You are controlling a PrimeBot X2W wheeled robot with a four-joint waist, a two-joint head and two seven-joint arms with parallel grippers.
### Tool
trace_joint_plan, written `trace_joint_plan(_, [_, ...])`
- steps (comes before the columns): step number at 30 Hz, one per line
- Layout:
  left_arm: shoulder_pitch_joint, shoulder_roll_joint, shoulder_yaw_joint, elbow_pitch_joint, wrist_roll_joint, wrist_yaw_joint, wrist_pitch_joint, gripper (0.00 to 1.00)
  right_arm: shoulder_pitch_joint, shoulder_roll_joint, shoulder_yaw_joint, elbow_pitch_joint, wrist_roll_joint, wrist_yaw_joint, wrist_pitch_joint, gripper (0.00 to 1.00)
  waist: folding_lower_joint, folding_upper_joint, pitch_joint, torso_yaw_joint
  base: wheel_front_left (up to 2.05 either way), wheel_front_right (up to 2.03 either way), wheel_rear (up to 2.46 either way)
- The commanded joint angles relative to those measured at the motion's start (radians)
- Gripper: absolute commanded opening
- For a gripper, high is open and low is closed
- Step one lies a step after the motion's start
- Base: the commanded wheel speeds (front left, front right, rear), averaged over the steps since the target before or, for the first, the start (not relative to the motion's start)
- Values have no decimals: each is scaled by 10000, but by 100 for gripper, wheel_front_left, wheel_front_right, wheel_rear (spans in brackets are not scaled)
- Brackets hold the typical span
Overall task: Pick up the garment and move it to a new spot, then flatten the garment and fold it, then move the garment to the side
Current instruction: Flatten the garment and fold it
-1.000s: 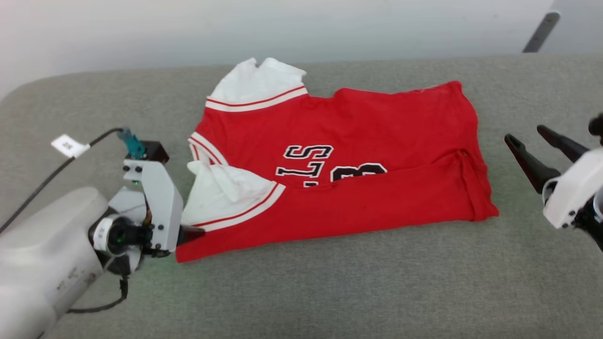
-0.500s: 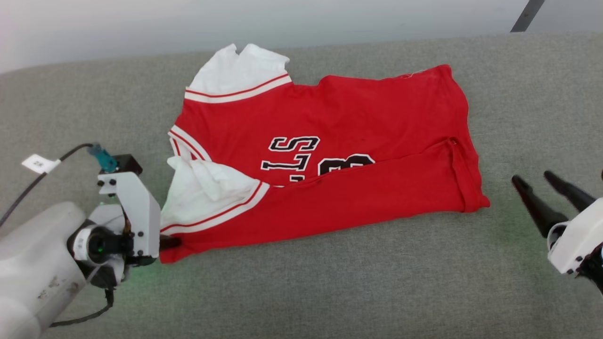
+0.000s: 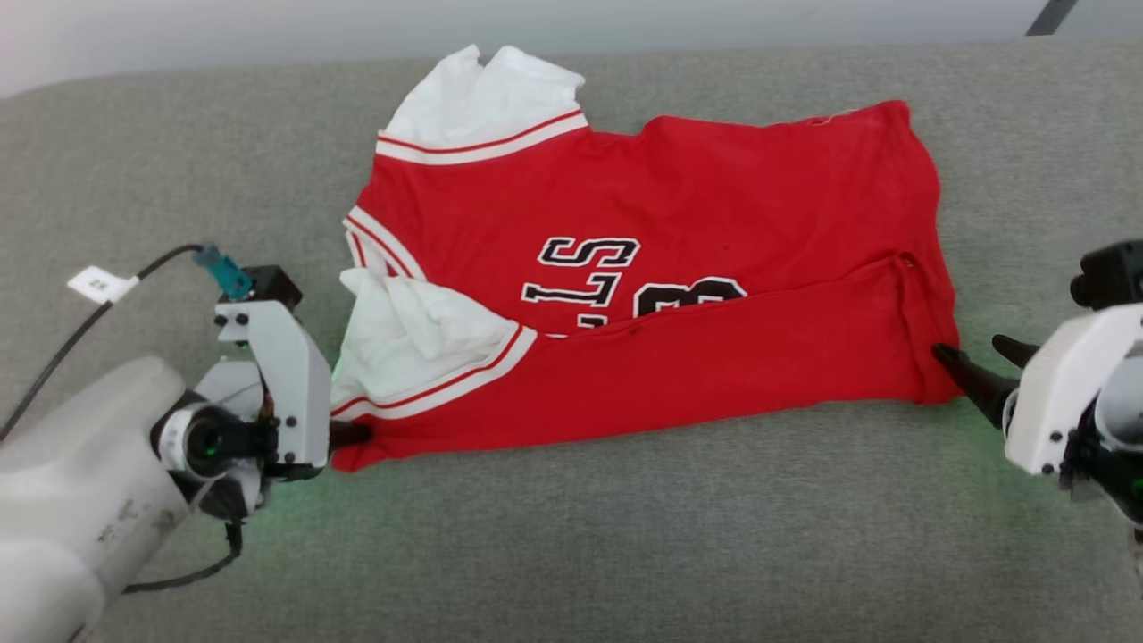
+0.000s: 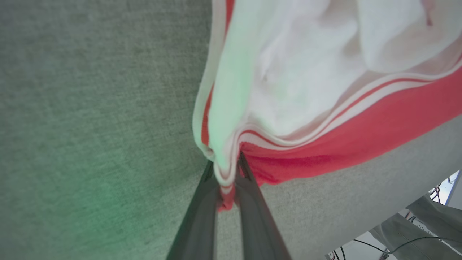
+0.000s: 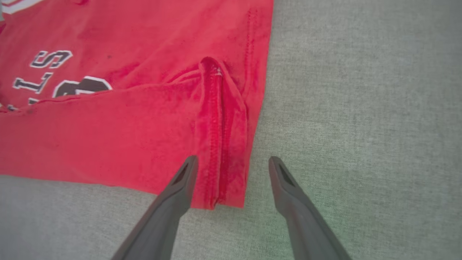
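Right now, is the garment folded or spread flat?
Partly folded: on the garment, the near edge lies doubled over the front, covering part of the letters.

Shirt (image 3: pixel 643 295) lies on the cushion (image 3: pixel 625 536), spanning between both grippers. Left gripper (image 3: pixel 355 435) is at the shirt's near corner on the sleeve end, that corner pinched between its fingers (image 4: pixel 196 224). One sleeve sits bunched just beyond its tips, on top of the body. The other sleeve is farther off, past the collar. Right gripper (image 5: pixel 232 159) is at the opposite near corner, straddling the hem: one finger over the cloth, the other over cushion just beside the edge. Cable (image 3: pixel 161 263) trails behind the left gripper.
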Motion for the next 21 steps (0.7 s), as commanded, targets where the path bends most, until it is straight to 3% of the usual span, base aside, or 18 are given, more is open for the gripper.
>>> trace_joint_plan(1, [303, -566, -215, 34, 49, -38, -47, 0, -237, 110, -69, 233, -208, -9, 226, 100, 0, 0, 120, 155, 0, 0, 0])
trace_joint_plan(9, [153, -951, -97, 480, -83, -83, -61, 0, -1223, 688, 54, 2273, -921, -9, 1743, 100, 0, 0, 280, 469, 0, 0, 0])
trace_joint_plan(10, [118, -978, -59, 577, -106, -59, -44, 0, -1315, 727, 168, 2485, -990, -9, 1878, 38, 0, 0, 292, 482, 0, 0, 0])
trace_joint_plan(11, [88, -1014, -41, 657, -118, -72, -21, 0, -1409, 740, 268, 2673, -1039, -11, 1981, 0, 0, 0, 296, 491, 0, 0, 0])
trace_joint_plan(21, [-204, -1186, 102, 1310, -215, -160, 180, 0, -1993, 694, 507, 3675, -870, -11, 2063, 0, 0, 0, -7, 545, 0, 0, 0])
